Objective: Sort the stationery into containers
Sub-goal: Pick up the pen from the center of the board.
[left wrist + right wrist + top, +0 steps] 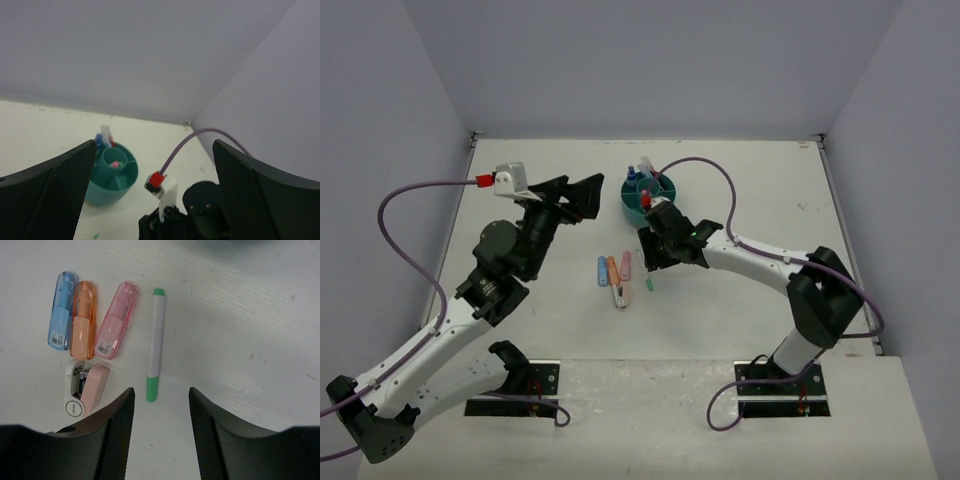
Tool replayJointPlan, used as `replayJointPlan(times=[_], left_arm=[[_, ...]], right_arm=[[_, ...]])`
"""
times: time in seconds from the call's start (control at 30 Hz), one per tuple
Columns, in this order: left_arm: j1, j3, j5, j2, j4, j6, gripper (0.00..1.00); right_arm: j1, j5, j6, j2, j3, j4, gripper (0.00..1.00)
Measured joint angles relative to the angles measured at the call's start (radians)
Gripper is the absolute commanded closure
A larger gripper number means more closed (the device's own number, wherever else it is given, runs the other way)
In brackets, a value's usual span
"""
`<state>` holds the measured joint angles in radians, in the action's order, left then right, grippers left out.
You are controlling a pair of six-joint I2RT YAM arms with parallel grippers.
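Observation:
The teal organiser (650, 195) (111, 176) stands at the back centre with a few pens upright in it. My left gripper (584, 186) (155, 146) hovers open just left of it, holding nothing. On the table lie a blue marker (62, 310), an orange marker (83, 320), a pink marker (116, 320), a pink-and-white mini stapler (86, 388) and a white pen with green ends (156, 345) (649, 283). My right gripper (651, 266) (161, 393) hangs low over the pen's near green end, jaws apart, touching nothing.
The right arm's wrist and its purple cable (175, 152) sit close in front of my left gripper. Grey walls close the table at the back and both sides. Blue (603, 270), orange (613, 270) and pink (626, 264) markers lie side by side mid-table.

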<state>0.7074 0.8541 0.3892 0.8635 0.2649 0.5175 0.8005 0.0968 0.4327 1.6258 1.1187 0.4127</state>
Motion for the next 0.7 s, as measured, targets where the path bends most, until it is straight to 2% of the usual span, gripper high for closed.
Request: replayJointPlan(times=[0.2,0.4,0.7], left_arm=[[0.0,-0.097,-0.011,-0.107,-0.279,0.022,0.0],[0.0,-0.15,-0.033,-0.22,-0.418,0.022,0.0],[0.0,-0.175,-0.047,-0.261,-0.481,0.022,0.0]], right_arm=[[0.038,-0.002,0.005,0.16,0.112,0.104,0.58],[0.043,0.009,0.004,0.272,0.179,0.143,0.63],[0.043,0.019,0.0,0.333,0.204,0.155,1.0]])
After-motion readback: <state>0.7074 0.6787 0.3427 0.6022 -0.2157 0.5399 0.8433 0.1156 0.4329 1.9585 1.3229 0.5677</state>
